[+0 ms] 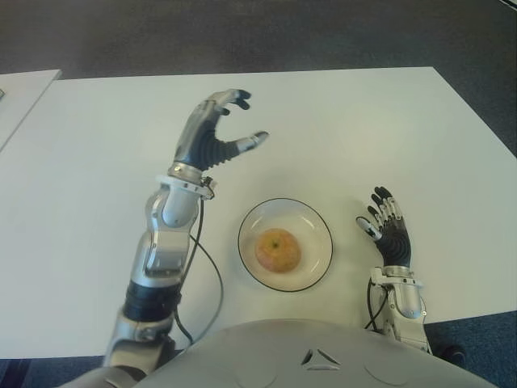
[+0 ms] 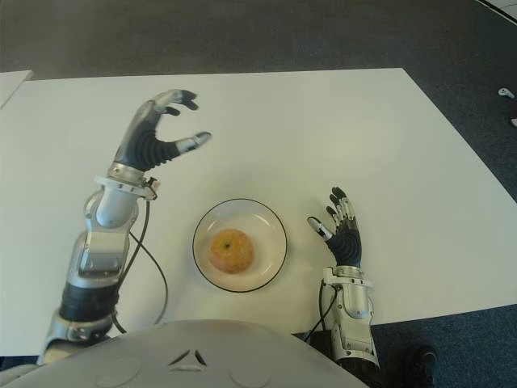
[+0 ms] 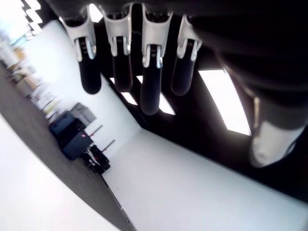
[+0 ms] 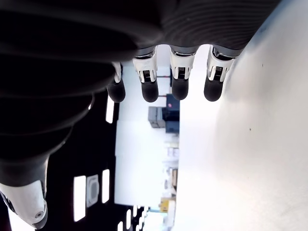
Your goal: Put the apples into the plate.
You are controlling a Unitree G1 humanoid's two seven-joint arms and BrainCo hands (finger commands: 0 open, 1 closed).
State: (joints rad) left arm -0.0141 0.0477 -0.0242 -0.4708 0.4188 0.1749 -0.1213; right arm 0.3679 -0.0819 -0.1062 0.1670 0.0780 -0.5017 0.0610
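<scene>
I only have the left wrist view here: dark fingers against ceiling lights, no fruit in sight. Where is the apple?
Observer: The yellow-orange apple sits in the round white plate with a dark rim, on the white table right in front of the robot.
Operator: Is my left hand holding anything?
Observer: No. The left hand is raised beyond the plate, on its left side, fingers spread and empty.
Operator: And the right hand?
Observer: The right hand shows beside the plate, on its right, fingers open and empty.
Operator: Any other apples left on the table?
Observer: None shows in either eye view.
</scene>
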